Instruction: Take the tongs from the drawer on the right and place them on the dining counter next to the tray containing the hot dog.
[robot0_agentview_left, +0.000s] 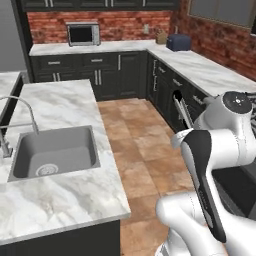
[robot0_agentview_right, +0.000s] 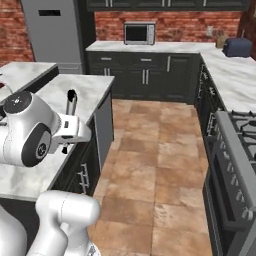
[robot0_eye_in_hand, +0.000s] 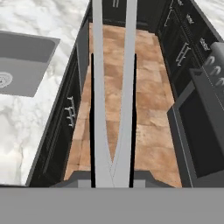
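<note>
Hand view: dining counter (robot0_eye_in_hand: 26, 109) with inset sink (robot0_eye_in_hand: 22, 65) lies left; centre, the tongs (robot0_eye_in_hand: 113, 87) are clamped at their joined end by the fingers, arms held out over the tiled floor (robot0_eye_in_hand: 148, 109), likely for carrying; oven (robot0_eye_in_hand: 201, 131) right.

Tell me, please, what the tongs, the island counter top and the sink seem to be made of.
Tongs: they look like metal, pale grey flat arms with dark edges and a dull sheen; the render leaves it open.
Counter top: looks like polished marble, white with grey veins.
Sink: seems brushed steel, plain matte grey with a round drain.
</note>
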